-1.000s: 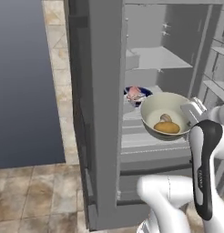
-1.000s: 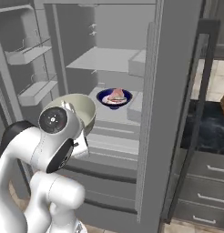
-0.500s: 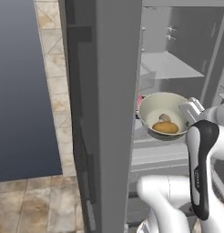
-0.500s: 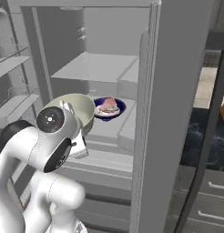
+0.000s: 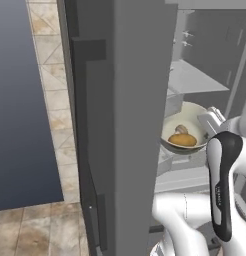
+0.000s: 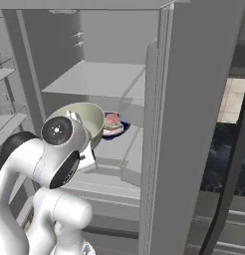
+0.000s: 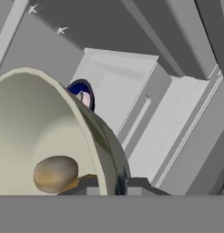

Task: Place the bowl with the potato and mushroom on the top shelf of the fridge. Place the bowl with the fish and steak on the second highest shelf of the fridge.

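My gripper [image 7: 112, 184] is shut on the rim of a cream bowl [image 5: 187, 131] and holds it in front of the open fridge [image 6: 159, 124]. The tan potato [image 5: 182, 140] and the white mushroom [image 5: 181, 129] lie inside it. In the hand view the potato [image 7: 54, 173] rests low in the cream bowl [image 7: 36, 123]. Behind it a dark blue bowl [image 6: 114, 128] with the pink steak [image 6: 112, 119] sits on a fridge shelf. The fish is too small to make out. The uppermost shelf panel in sight [image 6: 94, 79] is bare, above both bowls.
The left fridge door's edge [image 5: 137, 125] stands close on the left of the held bowl. The right door [image 6: 194, 129] rises on the other side. Door bins [image 6: 2, 74] hang at the far left. Tiled floor [image 5: 40, 235] and a dark panel [image 5: 20, 100] lie beside the fridge.
The base has driven closer to the fridge, so both base views have shifted and the interior looks larger. The cream bowl stays in my shut gripper, now nearer the shelves.
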